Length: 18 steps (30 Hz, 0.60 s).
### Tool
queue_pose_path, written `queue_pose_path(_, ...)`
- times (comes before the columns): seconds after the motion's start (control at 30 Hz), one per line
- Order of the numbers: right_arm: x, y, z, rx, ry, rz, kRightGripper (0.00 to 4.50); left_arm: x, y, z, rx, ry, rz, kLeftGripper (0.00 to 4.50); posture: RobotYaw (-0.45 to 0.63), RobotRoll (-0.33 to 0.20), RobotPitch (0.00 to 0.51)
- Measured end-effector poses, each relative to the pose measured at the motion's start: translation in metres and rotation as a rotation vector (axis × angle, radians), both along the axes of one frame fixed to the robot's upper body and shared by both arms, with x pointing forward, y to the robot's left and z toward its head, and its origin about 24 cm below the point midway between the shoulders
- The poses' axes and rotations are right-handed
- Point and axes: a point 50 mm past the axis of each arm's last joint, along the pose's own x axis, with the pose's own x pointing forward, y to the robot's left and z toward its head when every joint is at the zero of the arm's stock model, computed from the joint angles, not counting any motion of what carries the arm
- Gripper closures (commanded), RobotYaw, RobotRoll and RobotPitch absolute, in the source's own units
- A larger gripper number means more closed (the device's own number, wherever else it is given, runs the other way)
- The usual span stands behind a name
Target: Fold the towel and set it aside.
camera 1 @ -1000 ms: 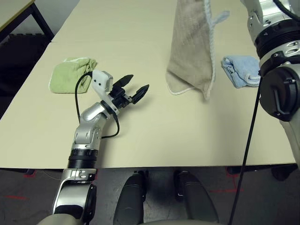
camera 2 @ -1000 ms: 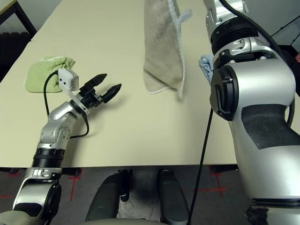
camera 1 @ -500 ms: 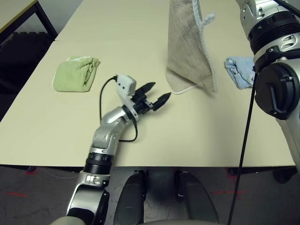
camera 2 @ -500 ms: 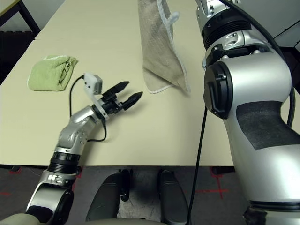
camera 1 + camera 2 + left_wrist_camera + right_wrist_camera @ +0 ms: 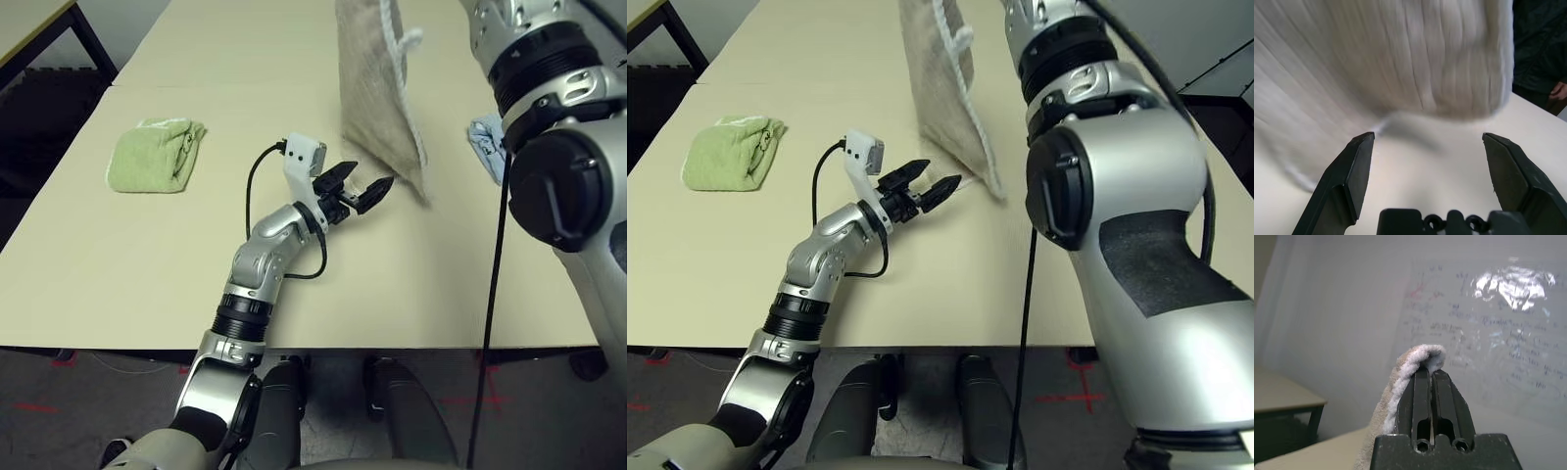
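The beige-tan towel [image 5: 377,88] hangs down over the middle of the table, and its lower edge swings just above the tabletop. Its white stitched edging and loop [image 5: 402,39] run down its right side. In the right wrist view my right gripper [image 5: 1431,369] is shut on the towel's top fold [image 5: 1409,360], held high. My left gripper [image 5: 364,181] stands open just in front of the towel's lower corner, low over the table. In the left wrist view the towel's hanging bottom [image 5: 1400,58] fills the space beyond the open fingers [image 5: 1354,169], and nothing lies between them.
A light green towel [image 5: 152,155] lies folded at the left of the table [image 5: 118,264]. A light blue towel [image 5: 485,137] lies at the right, partly behind my right arm [image 5: 549,88]. A person's dark sleeve and hand [image 5: 1558,90] show beyond the table's far edge.
My left gripper has travelled right and forward across the table, up to the towel's lower corner. The hanging towel has swung a little to the left.
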Motion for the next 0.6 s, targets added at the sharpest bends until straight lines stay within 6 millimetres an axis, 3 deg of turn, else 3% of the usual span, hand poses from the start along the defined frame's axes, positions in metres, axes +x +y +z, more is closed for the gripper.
queue_pose_path(0.23, 0.005, 0.002, -0.008, -0.006, 0.018, -0.014, 4.46, -0.008, 0.023, -0.017, 0.057, 0.039, 0.044, 0.0, 0.09, 0.0, 0.16)
queue_pose_path(0.43, 0.005, 0.01, -0.01, -0.022, 0.027, 0.003, 4.46, -0.009, 0.024, -0.014, 0.064, 0.027, 0.065, 0.0, 0.08, 0.0, 0.154)
queue_pose_path(0.53, 0.006, 0.003, -0.01, -0.019, 0.027, -0.024, 4.46, -0.009, 0.024, -0.014, 0.067, 0.027, 0.071, 0.0, 0.07, 0.0, 0.151)
queue_pose_path(0.6, 0.008, -0.013, -0.008, -0.008, 0.022, -0.074, 4.46, -0.009, 0.024, -0.014, 0.068, 0.026, 0.071, 0.0, 0.05, 0.0, 0.148)
